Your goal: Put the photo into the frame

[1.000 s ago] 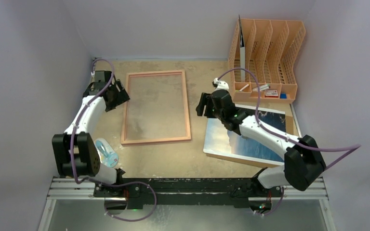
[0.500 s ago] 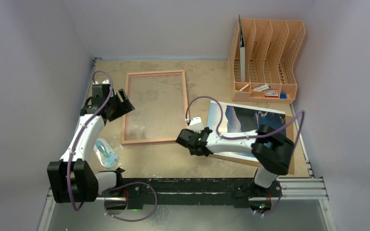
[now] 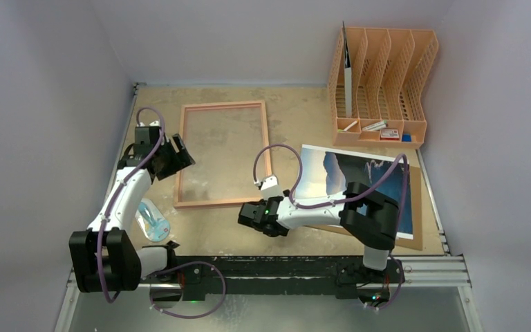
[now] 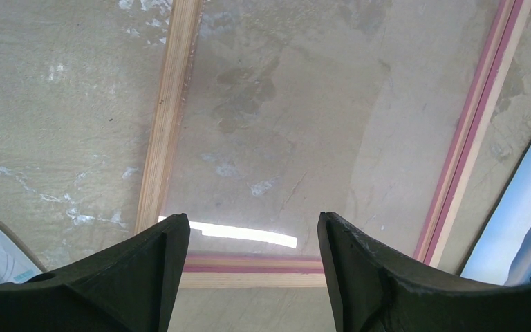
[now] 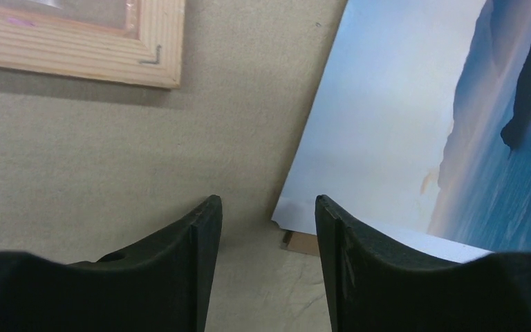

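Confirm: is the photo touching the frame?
Apart. The right wrist view shows a strip of bare table between the frame corner and the photo edge.

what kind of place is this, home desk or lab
Likely a robot test cell: plain walls box in a worn tabletop, left arm and right arm sit on a metal rail, with props like the frame and file rack.

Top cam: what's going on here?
The large pink-edged wooden picture frame lies flat on the table, holding only its clear pane. The sea-and-cliffs paper photo lies face up to its right, on a brown hardboard sheet. The right claw, open and empty, sits low by the photo's near-left corner. The left claw hovers open over the frame's left edge.
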`<state>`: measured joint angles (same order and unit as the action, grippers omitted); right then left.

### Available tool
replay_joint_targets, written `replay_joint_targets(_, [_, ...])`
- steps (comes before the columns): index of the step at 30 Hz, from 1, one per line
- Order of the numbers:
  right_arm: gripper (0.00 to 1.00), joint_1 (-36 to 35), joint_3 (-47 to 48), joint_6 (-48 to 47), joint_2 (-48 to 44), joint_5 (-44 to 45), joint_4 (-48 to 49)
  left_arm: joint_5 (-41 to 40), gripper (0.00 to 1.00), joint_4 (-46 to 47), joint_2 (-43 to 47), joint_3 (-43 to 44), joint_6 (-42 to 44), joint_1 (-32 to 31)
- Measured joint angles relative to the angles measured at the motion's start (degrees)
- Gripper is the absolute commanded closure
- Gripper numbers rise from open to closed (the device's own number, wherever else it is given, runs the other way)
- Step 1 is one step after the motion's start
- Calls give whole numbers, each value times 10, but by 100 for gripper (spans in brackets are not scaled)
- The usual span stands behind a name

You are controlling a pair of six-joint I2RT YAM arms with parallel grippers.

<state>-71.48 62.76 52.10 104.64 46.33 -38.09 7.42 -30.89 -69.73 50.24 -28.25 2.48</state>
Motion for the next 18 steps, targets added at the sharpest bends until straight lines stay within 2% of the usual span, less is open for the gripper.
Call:
replay_joint_targets(10, [46, -2, 3, 40, 23, 20, -79, 1, 30, 4, -12, -1, 4, 0])
replay_joint_targets(18, [55, -2, 27, 54, 58, 47, -107, 1, 30, 4, -14, -3, 4, 0])
